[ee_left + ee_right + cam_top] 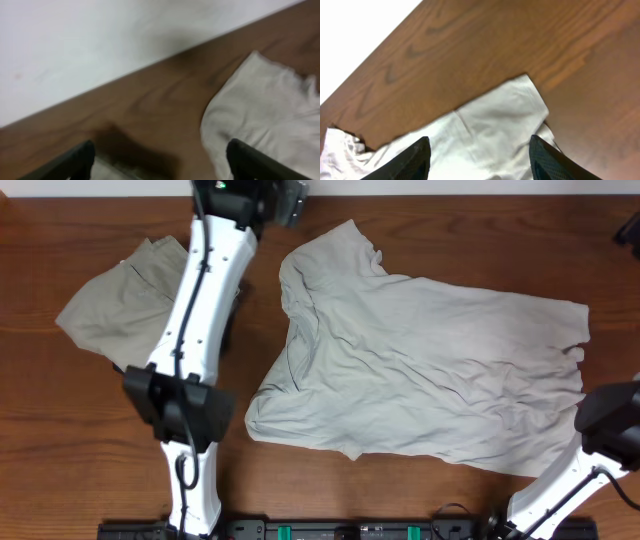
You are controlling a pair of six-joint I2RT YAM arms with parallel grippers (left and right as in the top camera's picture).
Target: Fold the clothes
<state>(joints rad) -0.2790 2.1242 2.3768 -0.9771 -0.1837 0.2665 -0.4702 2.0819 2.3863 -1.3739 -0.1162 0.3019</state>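
Observation:
One of the clothes, a pale off-white T-shirt (430, 370), lies spread and wrinkled across the middle and right of the table. In the left wrist view my left gripper (160, 161) is open near the table's far edge. Bare wood lies between its fingers (75, 162), and a corner of the shirt (265, 115) sits by the right finger. My right gripper (480, 157) hovers open over the shirt's right end (490, 130), with nothing between its fingers (550, 160). Overhead, the right gripper's dark wrist (610, 415) is at the shirt's lower right corner.
Darker khaki trousers (120, 305) lie crumpled at the left, partly under the left arm (200, 310). A white wall (100, 40) runs along the table's far edge. Bare wood (100, 440) shows at the front left.

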